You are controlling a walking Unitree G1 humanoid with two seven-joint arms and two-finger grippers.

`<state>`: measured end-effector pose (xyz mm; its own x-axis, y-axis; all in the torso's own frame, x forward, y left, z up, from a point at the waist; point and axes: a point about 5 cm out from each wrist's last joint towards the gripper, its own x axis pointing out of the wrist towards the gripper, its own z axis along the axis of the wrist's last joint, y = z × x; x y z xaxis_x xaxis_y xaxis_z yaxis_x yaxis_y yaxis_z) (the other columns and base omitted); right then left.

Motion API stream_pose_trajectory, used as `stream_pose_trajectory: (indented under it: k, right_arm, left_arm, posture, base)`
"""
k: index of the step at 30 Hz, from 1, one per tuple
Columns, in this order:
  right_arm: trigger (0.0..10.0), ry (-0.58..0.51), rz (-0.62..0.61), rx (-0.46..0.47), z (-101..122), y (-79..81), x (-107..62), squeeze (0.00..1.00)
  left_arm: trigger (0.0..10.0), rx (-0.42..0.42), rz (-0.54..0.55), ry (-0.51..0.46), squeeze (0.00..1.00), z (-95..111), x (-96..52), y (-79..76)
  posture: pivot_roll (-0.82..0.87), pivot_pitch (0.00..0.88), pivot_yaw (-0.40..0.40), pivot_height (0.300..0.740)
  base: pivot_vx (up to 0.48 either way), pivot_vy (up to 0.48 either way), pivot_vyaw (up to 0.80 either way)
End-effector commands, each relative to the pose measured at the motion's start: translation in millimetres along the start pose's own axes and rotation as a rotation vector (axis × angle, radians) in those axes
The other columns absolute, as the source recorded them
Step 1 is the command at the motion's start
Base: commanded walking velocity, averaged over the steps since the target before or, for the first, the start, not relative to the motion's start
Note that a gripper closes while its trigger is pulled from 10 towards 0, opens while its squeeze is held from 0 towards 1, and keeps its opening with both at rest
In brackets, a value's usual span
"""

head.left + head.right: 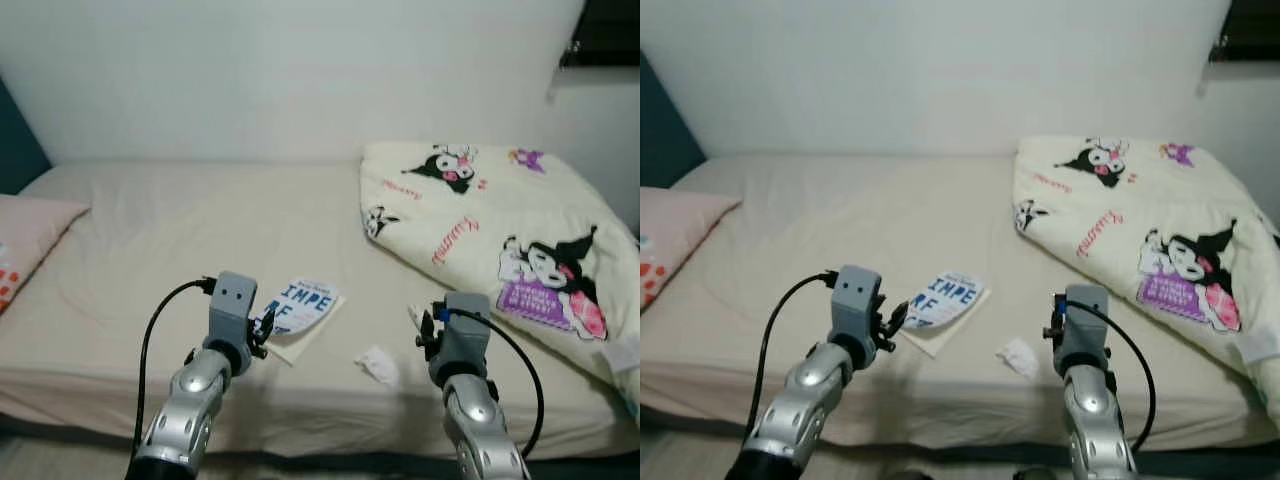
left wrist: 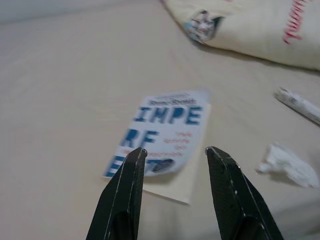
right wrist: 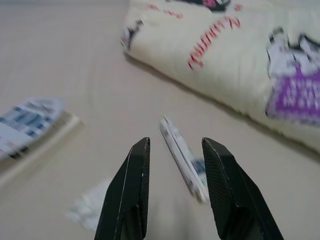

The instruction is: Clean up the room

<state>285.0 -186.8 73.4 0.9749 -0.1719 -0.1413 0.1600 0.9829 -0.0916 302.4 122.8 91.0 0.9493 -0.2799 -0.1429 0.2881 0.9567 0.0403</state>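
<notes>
A book [image 1: 305, 305] with big blue letters on its white cover lies flat near the bed's front edge. My left gripper [image 2: 175, 150] hovers open just short of it, fingers pointing at the cover [image 2: 165, 130]. A crumpled white tissue [image 1: 378, 364] lies to the book's right. Beyond the tissue lies a slim white tube [image 3: 182, 157], and my right gripper [image 3: 175, 141] is open high up, still short of it. Both grippers are empty.
The beige bed [image 1: 180, 220] stretches back to a white wall. A folded cream blanket [image 1: 500, 220] with cartoon prints covers its right side. A pink pillow [image 1: 25, 240] lies at the left edge. The bed's front edge runs just under my arms.
</notes>
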Motion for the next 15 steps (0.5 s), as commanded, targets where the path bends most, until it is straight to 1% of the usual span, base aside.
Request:
stream_pose_trajectory:
  k: [1, 5, 7, 9, 11, 15]
  right_arm:
    - [10.0, 0.017, -0.002, 0.003, -4, 0.6, -1.0, 0.00]
    - [10.0, 0.023, -0.007, 0.008, -5, 0.7, -1.4, 0.00]
    - [10.0, 0.028, -0.015, 0.016, -6, 0.4, -2.0, 0.00]
    - [10.0, 0.029, -0.017, 0.017, -6, 0.3, -2.0, 0.00]
    - [10.0, 0.027, -0.022, 0.019, -6, -0.6, -2.5, 0.00]
    - [10.0, 0.024, -0.025, 0.022, -6, -1.5, -2.7, 0.00]
  left_arm:
    - [10.0, 0.014, -0.023, -0.017, 0.00, 2, -0.1, -3.2]
    - [10.0, 0.011, -0.044, -0.034, 0.00, 6, 1.8, -6.9]
    - [10.0, 0.008, -0.082, -0.054, 0.00, 11, 4.9, -14.9]
    - [10.0, 0.007, -0.092, -0.058, 0.00, 12, 5.5, -16.9]
    - [10.0, 0.002, -0.119, -0.070, 0.00, 15, 7.1, -22.9]
    - [10.0, -0.004, -0.133, -0.074, 0.00, 15, 7.5, -25.7]
  posture:
    - [-0.02, 0.045, 0.037, 0.604]
    - [-0.02, 0.046, 0.040, 0.604]
    - [-0.03, 0.046, 0.042, 0.604]
    - [-0.03, 0.046, 0.042, 0.604]
    - [-0.03, 0.050, 0.045, 0.604]
    - [-0.03, 0.054, 0.047, 0.604]
  base:
    - [0.000, 0.000, 0.00]
    - [0.000, 0.000, 0.00]
    - [0.000, 0.000, 0.00]
    - [0.000, 0.000, 0.00]
    - [0.000, 0.000, 0.00]
    - [0.000, 0.000, 0.00]
